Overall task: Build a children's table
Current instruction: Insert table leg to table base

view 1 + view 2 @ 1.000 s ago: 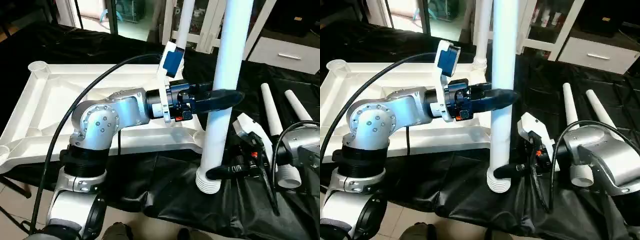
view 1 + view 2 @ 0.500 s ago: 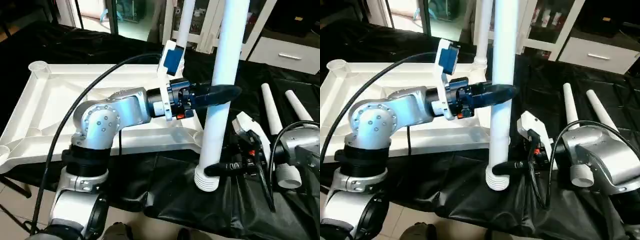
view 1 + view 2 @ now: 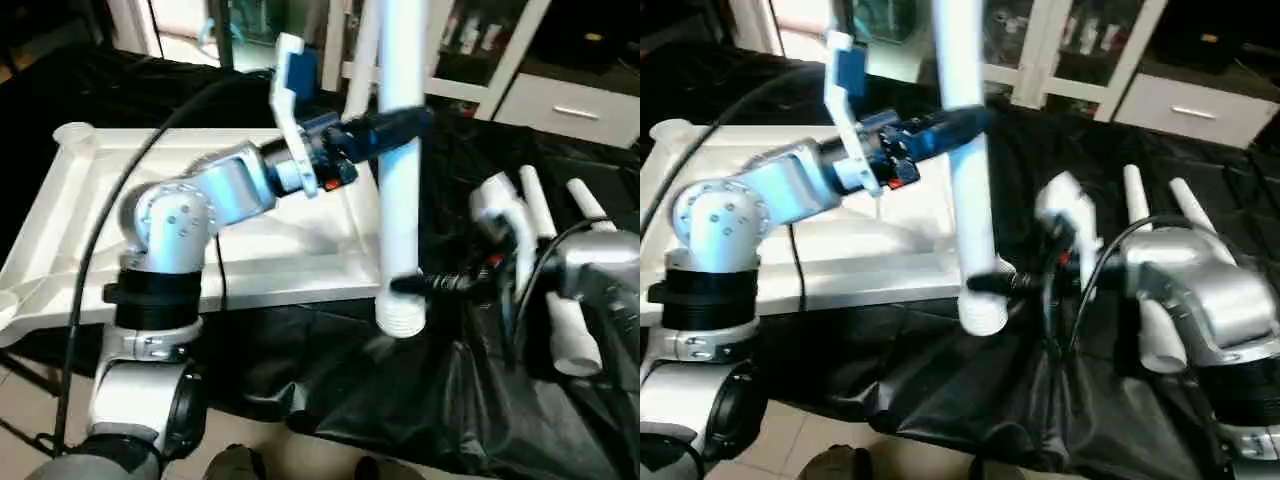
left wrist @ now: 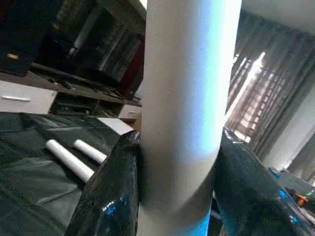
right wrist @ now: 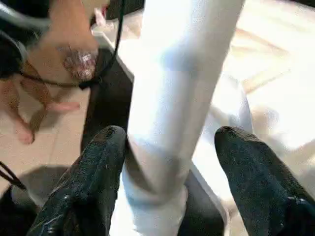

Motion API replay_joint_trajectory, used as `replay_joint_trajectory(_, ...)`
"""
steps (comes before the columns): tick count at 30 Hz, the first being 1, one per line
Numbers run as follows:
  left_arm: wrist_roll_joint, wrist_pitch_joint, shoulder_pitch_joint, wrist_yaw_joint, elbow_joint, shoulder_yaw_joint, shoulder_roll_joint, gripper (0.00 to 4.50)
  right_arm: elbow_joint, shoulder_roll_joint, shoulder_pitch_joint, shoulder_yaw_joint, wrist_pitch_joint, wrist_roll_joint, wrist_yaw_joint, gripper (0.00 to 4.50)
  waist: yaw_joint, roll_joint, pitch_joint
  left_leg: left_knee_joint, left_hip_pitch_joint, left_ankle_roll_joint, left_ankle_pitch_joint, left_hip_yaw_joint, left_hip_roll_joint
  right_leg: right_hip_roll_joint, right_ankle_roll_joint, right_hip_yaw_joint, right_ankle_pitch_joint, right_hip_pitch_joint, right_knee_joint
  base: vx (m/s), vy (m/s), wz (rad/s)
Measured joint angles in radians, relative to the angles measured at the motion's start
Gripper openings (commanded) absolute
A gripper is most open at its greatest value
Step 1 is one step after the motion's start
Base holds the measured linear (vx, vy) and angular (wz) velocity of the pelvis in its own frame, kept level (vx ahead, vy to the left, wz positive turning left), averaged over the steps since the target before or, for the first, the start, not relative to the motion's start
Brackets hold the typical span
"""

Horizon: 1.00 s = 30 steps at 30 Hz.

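Step in hand: a leg (image 3: pixel 400 180) is held upright above the near corner of the table top (image 3: pixel 90 220), which lies underside-up on the black-sheeted work table (image 3: pixel 470 400).
Left gripper (image 3: pixel 400 122): pressed against the leg on both sides, high up its shaft.
Right gripper (image 3: pixel 408 286): spread around the leg near its ribbed lower end, a gap seen beside one finger (image 5: pixel 261 182).
Spare legs (image 3: pixel 545 250): laid on the sheet beside the right arm.
Next move: judged to need the ribbed end lined over the corner socket, then lowered and screwed in.

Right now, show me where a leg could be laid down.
Free: black sheet between the table top and the near edge. Crowded: the right side, where two spare legs lie beside the right pincer at the upright leg.
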Motion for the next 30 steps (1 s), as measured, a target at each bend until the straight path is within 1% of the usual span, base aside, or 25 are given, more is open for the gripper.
replay_joint_trajectory(2, 0.000, 0.000, -0.012, 0.000, 0.015, 0.004, 0.005, 1.77, -0.004, 0.000, 0.000, -0.005, 0.001, 0.000, 0.000, 3.51, 0.000, 0.000, 0.000, 0.001, 0.000, 0.001, 0.000, 0.000, 0.000, 0.000, -0.001, 0.001, 0.001, 0.000, 0.000, 0.000, 0.000, 0.00)
replay_joint_trajectory(4, 0.000, 0.000, -0.023, 0.000, 0.024, 0.009, 0.009, 1.77, -0.007, 0.000, 0.002, -0.005, 0.002, 0.002, 0.001, 3.78, -0.001, 0.000, 0.000, 0.001, 0.000, 0.001, 0.000, 0.000, 0.000, 0.000, -0.001, 0.001, 0.001, 0.000, 0.000, 0.000, 0.000, 0.00)
replay_joint_trajectory(5, 0.000, -0.001, -0.026, -0.001, 0.024, 0.010, 0.009, 1.77, -0.008, 0.000, 0.005, -0.006, 0.004, 0.008, 0.001, 3.78, -0.001, 0.000, 0.000, 0.001, 0.000, 0.001, 0.000, 0.000, 0.000, 0.000, -0.001, 0.001, 0.001, 0.000, 0.000, 0.000, 0.000, 0.00)
replay_joint_trajectory(8, 0.000, -0.002, -0.029, -0.005, 0.024, 0.012, 0.010, 1.77, -0.009, 0.001, 0.009, -0.011, 0.043, 0.049, 0.007, 4.10, -0.002, 0.000, 0.000, 0.001, 0.000, 0.001, 0.000, 0.000, 0.000, 0.000, -0.001, 0.001, 0.001, 0.000, 0.001, 0.000, 0.000, 0.00)
replay_joint_trajectory(9, 0.000, -0.002, -0.029, -0.007, 0.024, 0.012, 0.010, 1.77, -0.011, 0.001, 0.009, -0.015, 0.054, 0.062, 0.007, 4.10, -0.002, 0.000, 0.000, 0.001, 0.000, 0.001, 0.000, 0.000, 0.000, 0.000, -0.001, 0.001, 0.001, 0.000, 0.000, 0.000, 0.000, 0.00)
replay_joint_trajectory(10, 0.000, -0.002, -0.029, -0.009, 0.024, 0.012, 0.009, 1.77, -0.019, 0.001, 0.010, -0.015, 0.060, 0.065, 0.007, 4.29, -0.002, 0.000, 0.000, 0.001, 0.000, 0.001, 0.000, 0.000, 0.000, 0.000, -0.001, 0.001, 0.001, 0.000, 0.001, 0.000, 0.000, 0.00)
replay_joint_trajectory(13, 0.000, -0.004, -0.029, -0.009, 0.024, 0.011, 0.007, 1.77, -0.029, 0.014, 0.011, -0.015, 0.060, 0.060, -0.004, 4.42, -0.002, -0.001, -0.001, 0.002, 0.000, 0.001, 0.000, 0.000, 0.000, 0.000, -0.001, 0.001, 0.001, 0.000, 0.001, 0.000, 0.000, 0.00)
replay_joint_trajectory(17, 0.000, -0.006, -0.030, -0.009, 0.024, 0.010, -0.001, 1.75, -0.028, 0.045, 0.011, -0.004, 0.057, 0.036, -0.045, 4.44, -0.002, -0.001, -0.001, 0.002, 0.000, 0.001, 0.000, 0.000, 0.000, 0.000, 0.000, 0.001, 0.000, 0.000, 0.001, 0.000, 0.000, 0.00)
replay_joint_trajectory(20, 0.005, -0.008, -0.030, -0.008, 0.024, 0.008, -0.001, 1.75, -0.028, 0.051, 0.011, -0.001, 0.055, 0.026, -0.066, 4.44, -0.001, -0.002, -0.001, 0.003, 0.000, 0.001, 0.000, 0.000, 0.000, 0.000, 0.001, 0.001, 0.000, 0.000, 0.001, 0.000, 0.000, 0.00)
replay_joint_trajectory(22, 0.025, -0.012, -0.032, 0.005, 0.024, -0.003, 0.001, 1.75, -0.028, 0.068, 0.011, 0.001, 0.054, 0.019, -0.091, 4.44, -0.002, -0.004, -0.003, 0.003, 0.000, 0.001, 0.000, 0.000, 0.000, 0.000, 0.001, 0.001, 0.000, 0.000, 0.002, 0.000, 0.000, 0.00)
replay_joint_trajectory(26, 0.033, -0.013, -0.032, 0.010, 0.024, -0.013, 0.000, 1.75, -0.028, 0.088, 0.011, 0.009, 0.036, 0.013, -0.115, 4.44, -0.002, -0.005, -0.003, 0.003, 0.000, 0.001, 0.000, 0.000, 0.000, 0.000, 0.001, 0.001, 0.000, 0.000, 0.002, 0.000, 0.000, 0.00)
replay_joint_trajectory(30, 0.062, -0.036, -0.032, 0.019, 0.024, -0.022, 0.001, 1.75, -0.030, 0.111, 0.011, 0.021, 0.033, -0.011, -0.148, 4.44, -0.001, -0.005, -0.003, 0.003, 0.000, 0.001, 0.000, 0.000, 0.000, 0.000, 0.001, 0.001, 0.000, 0.000, 0.003, 0.000, 0.000, 0.00)
